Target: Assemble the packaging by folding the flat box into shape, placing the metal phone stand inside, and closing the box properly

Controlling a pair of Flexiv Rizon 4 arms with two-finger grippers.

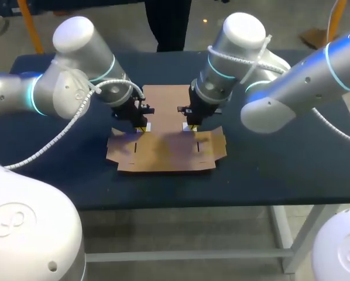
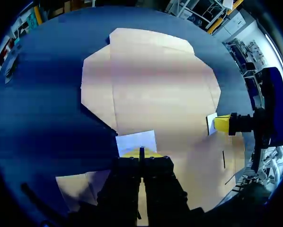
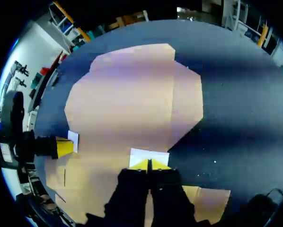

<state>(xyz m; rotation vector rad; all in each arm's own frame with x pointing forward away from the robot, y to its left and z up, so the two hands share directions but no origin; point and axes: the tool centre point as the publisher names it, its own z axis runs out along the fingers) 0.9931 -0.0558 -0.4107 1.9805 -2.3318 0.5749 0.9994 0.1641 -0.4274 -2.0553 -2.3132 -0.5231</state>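
flat box (image 1: 163,153) on dark table (image 1: 280,170)

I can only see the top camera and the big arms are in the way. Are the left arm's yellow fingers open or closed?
Observer: Closed. In the left wrist view, the left gripper has its two yellow tips pressed together over the flat cardboard box.
Kid: And the other one?
Observer: The right gripper is shut too, and a small white patch lies just ahead of its tips on the cardboard.
Kid: Are the left fingers over the middle of the box?
Observer: No. They sit right beside a notch in the box's edge, where the dark table shows.
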